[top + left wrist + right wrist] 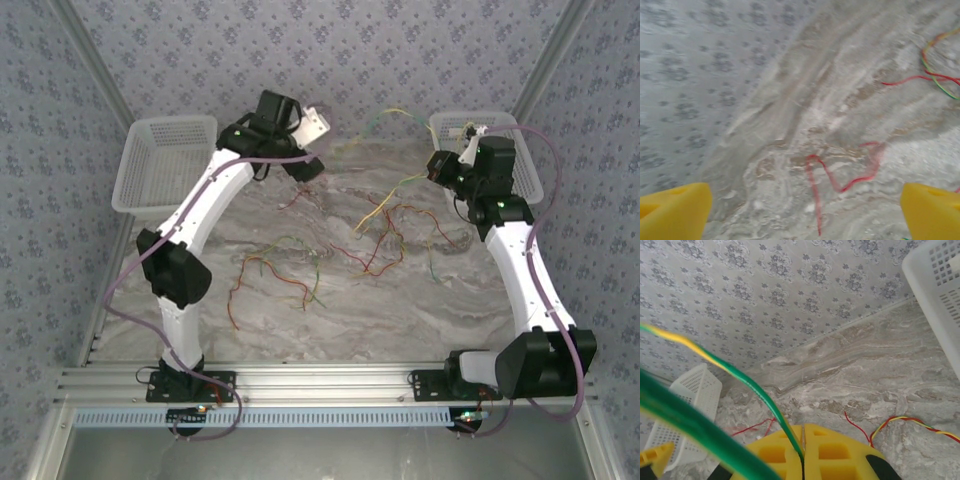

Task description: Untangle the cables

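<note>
Across the middle of the marble table (420, 320) the cables (330, 255) lie loosely crossed; one green-yellow wire (755, 390) runs up, pinched in the closed right gripper (803, 442). The left gripper (805, 215) gapes wide, empty, above a red wire (840, 187). The pinched wire is best drawn out slowly toward the right basket (500, 122), so crossing strands slip off rather than drag.

Soft, even light — faint shadows; left wrist view blurred.

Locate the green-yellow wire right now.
Pinched in the shut right hand, the green-yellow wire runs up and left across the right wrist view; seen from above, that hand sits at the far right, by the right basket.
</note>
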